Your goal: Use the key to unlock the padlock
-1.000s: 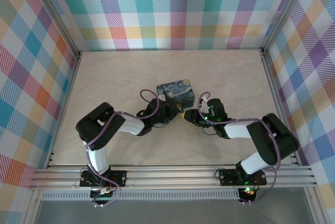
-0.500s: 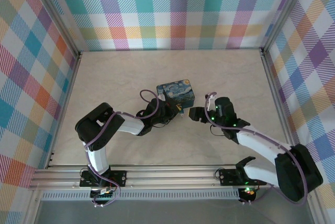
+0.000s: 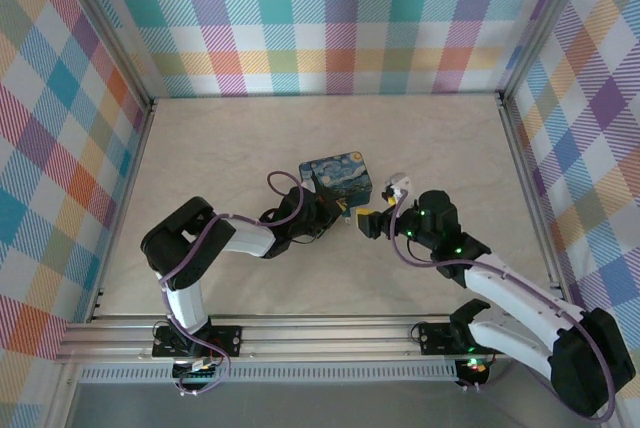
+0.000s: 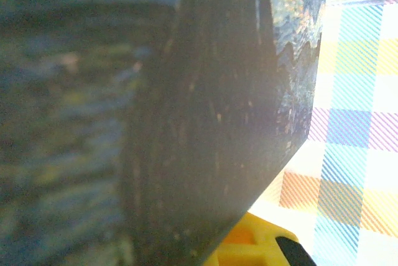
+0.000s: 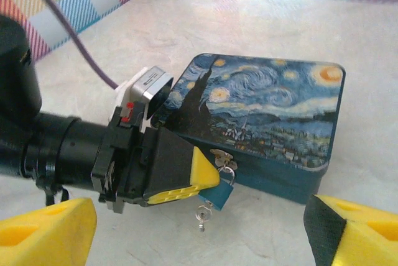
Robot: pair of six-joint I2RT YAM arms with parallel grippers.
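Right wrist view: the black-and-yellow left gripper [image 5: 208, 182] pinches the small blue padlock [image 5: 225, 190], which hangs on the front of the dark-blue starry-night tin box [image 5: 273, 110]. A little silver key [image 5: 201, 215] hangs below it. The right gripper [image 5: 199, 235] has its yellow fingers wide apart.

left gripper [image 5: 203, 179] crowds the padlock [image 5: 223, 190] from the left, tin [image 3: 338, 176] close behind. approach from near right is free.
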